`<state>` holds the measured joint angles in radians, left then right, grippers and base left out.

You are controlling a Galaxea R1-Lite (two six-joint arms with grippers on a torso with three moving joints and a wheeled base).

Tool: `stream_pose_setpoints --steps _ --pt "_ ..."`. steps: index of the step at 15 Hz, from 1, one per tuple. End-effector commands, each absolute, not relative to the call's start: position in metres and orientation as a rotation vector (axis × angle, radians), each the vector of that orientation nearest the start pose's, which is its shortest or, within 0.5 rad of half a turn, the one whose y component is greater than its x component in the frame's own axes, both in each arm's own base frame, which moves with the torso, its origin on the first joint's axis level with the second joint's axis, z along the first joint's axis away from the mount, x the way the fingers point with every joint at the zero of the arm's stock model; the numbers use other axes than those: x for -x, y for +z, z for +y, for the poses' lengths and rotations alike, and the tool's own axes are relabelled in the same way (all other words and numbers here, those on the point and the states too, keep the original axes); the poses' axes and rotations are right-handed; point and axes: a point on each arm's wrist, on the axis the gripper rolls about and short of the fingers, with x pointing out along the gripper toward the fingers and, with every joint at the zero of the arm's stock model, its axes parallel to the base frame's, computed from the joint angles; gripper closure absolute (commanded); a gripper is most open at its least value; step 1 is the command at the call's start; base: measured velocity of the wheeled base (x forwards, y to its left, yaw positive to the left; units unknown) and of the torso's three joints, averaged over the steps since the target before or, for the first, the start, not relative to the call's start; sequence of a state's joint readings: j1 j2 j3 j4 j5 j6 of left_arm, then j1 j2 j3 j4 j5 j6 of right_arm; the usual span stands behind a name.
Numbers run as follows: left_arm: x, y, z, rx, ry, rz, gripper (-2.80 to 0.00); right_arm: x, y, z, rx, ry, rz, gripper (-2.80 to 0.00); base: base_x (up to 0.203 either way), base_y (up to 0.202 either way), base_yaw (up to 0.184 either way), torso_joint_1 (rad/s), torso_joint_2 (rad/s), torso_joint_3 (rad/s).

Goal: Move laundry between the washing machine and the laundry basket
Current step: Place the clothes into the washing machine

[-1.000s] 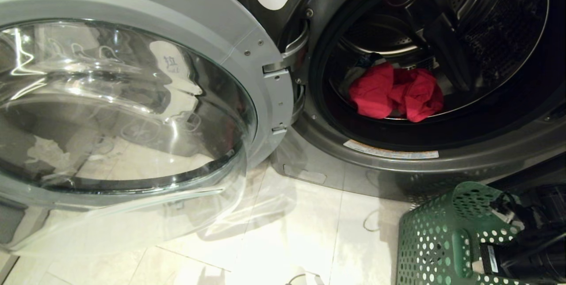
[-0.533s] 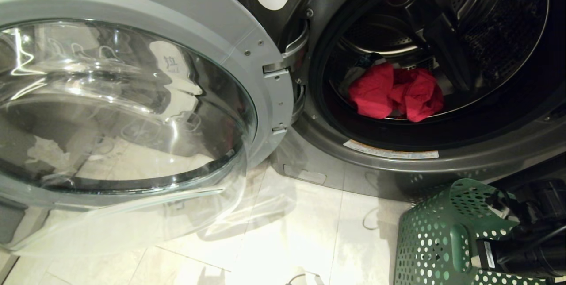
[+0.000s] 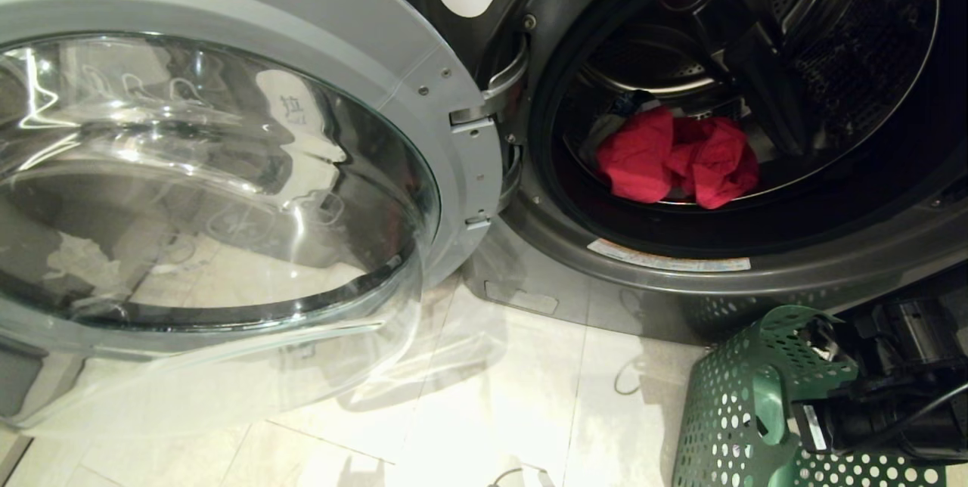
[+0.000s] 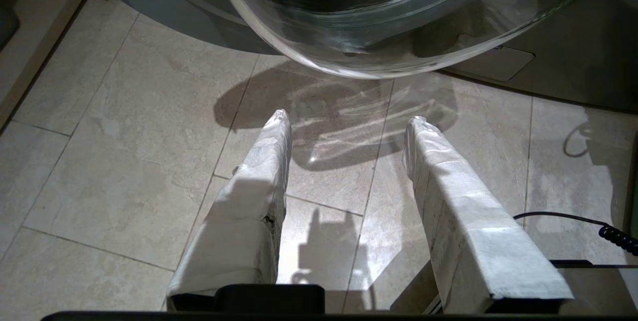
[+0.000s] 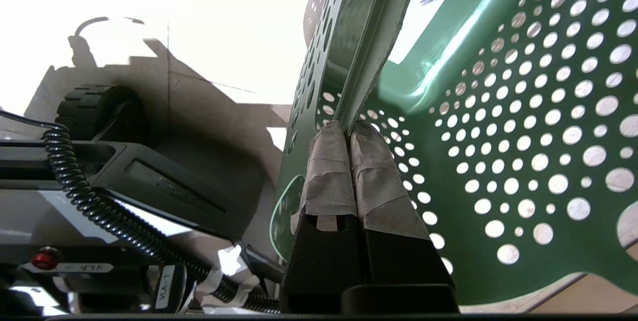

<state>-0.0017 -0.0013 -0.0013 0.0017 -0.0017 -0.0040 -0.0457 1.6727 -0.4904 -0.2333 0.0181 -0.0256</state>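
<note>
The washing machine (image 3: 544, 268) labelled 2 stands with its round glass door (image 3: 227, 169) swung wide open to the left. Red-pink laundry (image 3: 673, 158) lies crumpled on the drum floor, with a pale cloth (image 3: 597, 133) peeking out behind it. The green laundry basket (image 3: 737, 396) sits tilted on the floor below the drum opening, at the lower right. My right gripper (image 5: 350, 129) is shut on the edge of the basket's (image 5: 498, 111) perforated wall. My left gripper (image 4: 350, 119) hangs open and empty over the floor tiles beneath the door glass.
Pale floor tiles (image 3: 491, 396) spread before the machine. The open door (image 4: 374, 22) juts far out over the floor on the left. A coiled black cable (image 5: 99, 211) and the robot's dark base (image 5: 164, 181) lie beside the basket.
My right arm has turned and shifted left with the basket's edge in its grip, and the basket has tipped and swung with it. The laundry in the drum has not moved.
</note>
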Motion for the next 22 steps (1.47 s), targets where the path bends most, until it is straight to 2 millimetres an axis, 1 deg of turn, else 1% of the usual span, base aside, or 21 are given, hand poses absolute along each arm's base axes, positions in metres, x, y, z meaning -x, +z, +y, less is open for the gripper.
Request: stream_pose_setpoints --steps 1,5,6,9,11,14,17,19,22 --pt "0.023 0.076 0.0 0.005 -0.003 0.0 0.0 -0.226 0.08 -0.008 0.0 -0.005 0.951 0.0 0.0 0.0 0.0 0.0 0.0 0.0" --pt "0.023 0.075 0.0 0.005 -0.003 0.002 0.0 -0.218 0.076 -0.006 0.004 0.003 0.972 0.0 0.0 0.0 0.0 0.0 0.0 0.0" --pt "0.023 0.076 0.0 0.005 -0.003 0.0 0.0 -0.216 0.075 -0.006 0.003 0.003 0.98 -2.8 0.0 0.0 0.0 0.0 0.0 0.0" --pt "0.023 0.076 0.0 0.005 -0.003 0.0 0.0 -0.213 0.076 -0.007 0.003 -0.003 0.971 -2.8 0.0 0.0 0.0 0.0 0.0 0.0" --pt "0.023 0.076 0.0 0.005 -0.003 0.0 0.0 -0.208 0.081 -0.008 0.033 -0.057 0.952 -2.8 0.0 0.0 0.0 0.0 0.0 0.0" --pt "0.023 0.076 0.0 0.005 -0.003 0.0 0.0 -0.185 0.094 -0.009 0.072 -0.141 0.883 -2.8 0.0 0.0 0.0 0.0 0.0 0.0" --pt "0.023 0.076 0.0 0.005 -0.003 0.0 0.0 -0.16 0.115 -0.009 0.089 -0.177 0.731 -2.8 0.0 0.0 0.0 0.0 0.0 0.0" --pt "0.023 0.076 0.0 0.005 -0.003 0.0 0.0 -0.151 0.13 -0.006 0.142 -0.131 0.625 -2.8 0.0 0.0 0.0 0.0 0.0 0.0" --pt "0.023 0.076 0.0 0.005 -0.003 0.0 0.0 -0.154 0.135 0.02 0.192 0.09 0.539 -2.8 0.0 0.0 0.0 0.0 0.0 0.0"
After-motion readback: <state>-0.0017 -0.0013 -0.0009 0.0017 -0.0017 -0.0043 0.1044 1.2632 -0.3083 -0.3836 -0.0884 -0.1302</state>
